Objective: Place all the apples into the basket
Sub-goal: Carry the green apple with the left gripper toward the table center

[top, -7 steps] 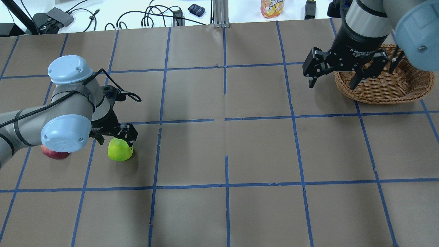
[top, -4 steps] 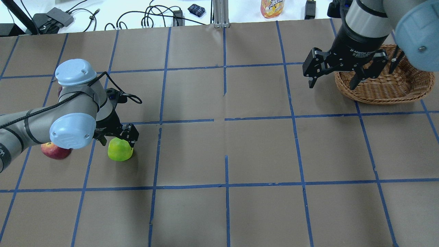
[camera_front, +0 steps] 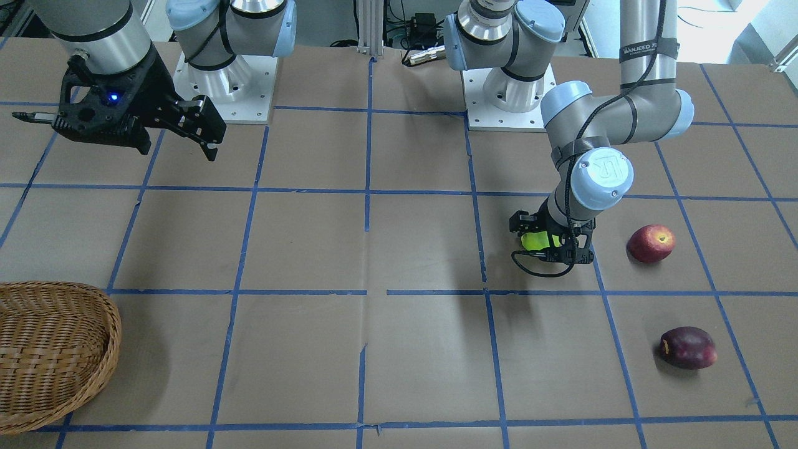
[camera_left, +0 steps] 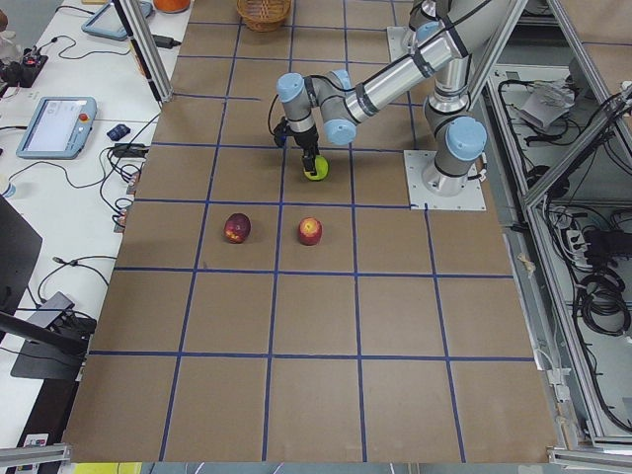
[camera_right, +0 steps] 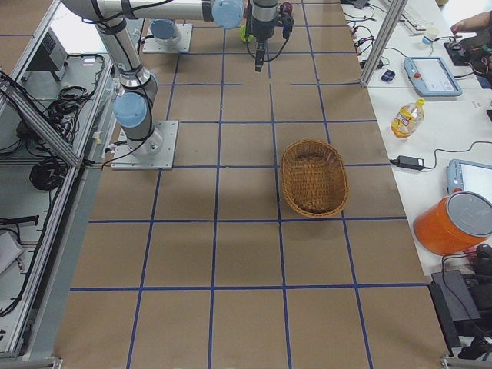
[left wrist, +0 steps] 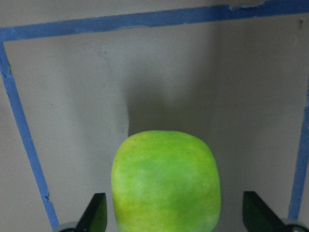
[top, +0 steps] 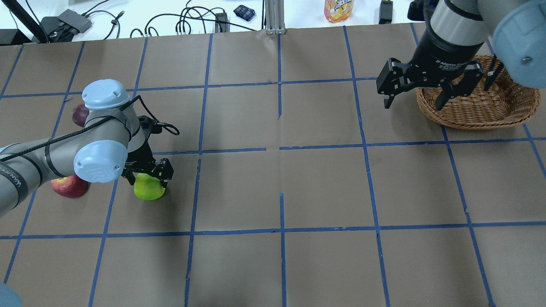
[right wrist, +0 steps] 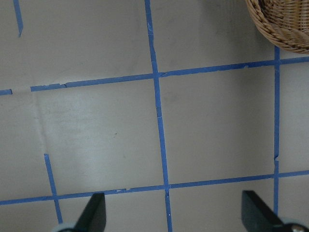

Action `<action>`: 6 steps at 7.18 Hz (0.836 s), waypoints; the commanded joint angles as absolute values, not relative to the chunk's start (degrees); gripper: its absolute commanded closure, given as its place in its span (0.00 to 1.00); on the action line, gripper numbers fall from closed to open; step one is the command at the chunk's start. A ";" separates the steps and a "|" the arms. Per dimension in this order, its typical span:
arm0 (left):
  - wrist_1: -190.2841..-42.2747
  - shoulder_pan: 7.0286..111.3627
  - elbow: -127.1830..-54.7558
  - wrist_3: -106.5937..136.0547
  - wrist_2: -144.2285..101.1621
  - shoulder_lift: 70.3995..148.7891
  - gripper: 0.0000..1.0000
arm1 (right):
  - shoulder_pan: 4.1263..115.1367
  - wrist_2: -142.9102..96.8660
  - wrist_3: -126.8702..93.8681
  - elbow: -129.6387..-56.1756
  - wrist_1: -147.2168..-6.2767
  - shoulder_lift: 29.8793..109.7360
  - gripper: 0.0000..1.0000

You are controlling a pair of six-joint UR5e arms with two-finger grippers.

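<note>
The left gripper (top: 146, 181) straddles the green apple (top: 148, 192), jaws wide, not yet gripping it. The red apple (top: 67, 187) and maroon apple (top: 79, 114) lie nearby. The right gripper (top: 413, 106) hangs spread and empty beside the basket (top: 482, 116).

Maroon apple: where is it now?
In the overhead view the maroon apple sits at the left, partly hidden by the left arm, beyond the red apple.

The surface (top: 324, 187), brown paper squared off with blue tape (top: 324, 147), carries the lime-green apple (top: 148, 189), the red apple (top: 66, 187) near it and the maroon apple (top: 79, 114) at one end, with the wicker basket (top: 477, 119) well apart at the other.
</note>
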State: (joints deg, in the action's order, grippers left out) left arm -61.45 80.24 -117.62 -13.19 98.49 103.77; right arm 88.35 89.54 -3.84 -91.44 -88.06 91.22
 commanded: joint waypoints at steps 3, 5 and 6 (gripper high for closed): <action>-72.86 81.73 -105.01 -8.73 93.12 103.44 0.78 | 88.42 89.56 -3.87 -91.49 -88.07 91.23 0.00; -79.36 86.97 -96.79 4.67 83.45 105.81 0.78 | 88.33 89.56 -3.87 -91.49 -88.07 91.23 0.00; -76.06 90.75 -96.42 11.97 76.19 108.08 0.78 | 88.42 89.56 -3.87 -91.49 -88.07 91.23 0.00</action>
State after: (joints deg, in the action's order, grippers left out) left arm -77.35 86.61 -98.39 3.50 83.74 105.87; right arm 88.38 89.56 -3.87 -91.49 -88.07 91.23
